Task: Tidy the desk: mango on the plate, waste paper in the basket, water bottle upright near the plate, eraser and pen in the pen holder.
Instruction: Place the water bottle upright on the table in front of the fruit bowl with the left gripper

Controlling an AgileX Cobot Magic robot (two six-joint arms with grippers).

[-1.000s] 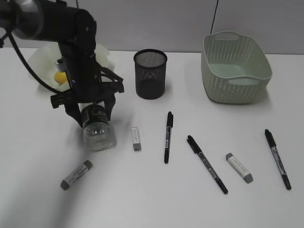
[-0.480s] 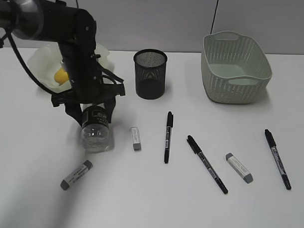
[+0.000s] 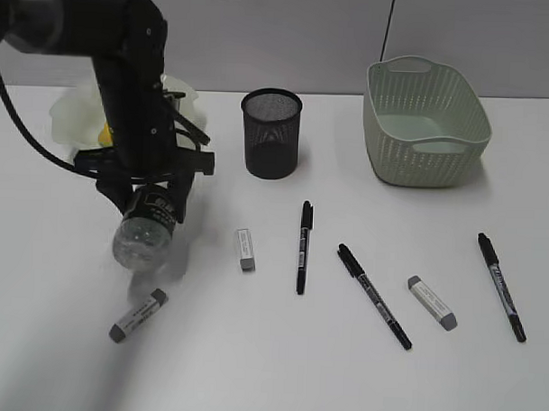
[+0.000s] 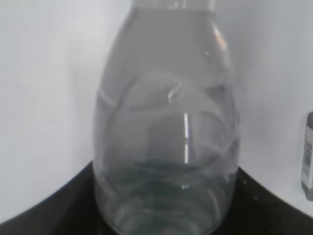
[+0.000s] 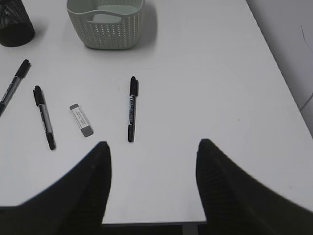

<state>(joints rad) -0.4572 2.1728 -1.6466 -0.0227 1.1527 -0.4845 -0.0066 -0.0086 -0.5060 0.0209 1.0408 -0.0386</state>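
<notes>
My left gripper (image 3: 155,199) is shut on the water bottle (image 3: 140,239), gripping the dark green label. The bottle is tilted, its clear base low and to the left, just over the desk (image 3: 251,367). In the left wrist view the bottle (image 4: 166,127) fills the frame between dark fingers. Behind the arm are the wavy plate (image 3: 68,115) and a sliver of yellow mango (image 3: 105,136). Erasers (image 3: 138,314) (image 3: 245,249) (image 3: 432,302) and pens (image 3: 304,246) (image 3: 373,295) (image 3: 501,286) lie loose. The pen holder (image 3: 271,133) and basket (image 3: 424,121) stand at the back. The waste paper is out of view. My right gripper (image 5: 154,147) is open and holds nothing.
In the right wrist view the right gripper hangs over the desk's front right edge (image 5: 146,221). Ahead of it lie a pen (image 5: 131,108), an eraser (image 5: 81,120) and two more pens (image 5: 44,116) (image 5: 12,85), with the basket (image 5: 105,19) beyond.
My left arm has shifted left with the bottle, and the bottle's base has swung from pointing down and forward to down and left. Everything else is unmoved.
</notes>
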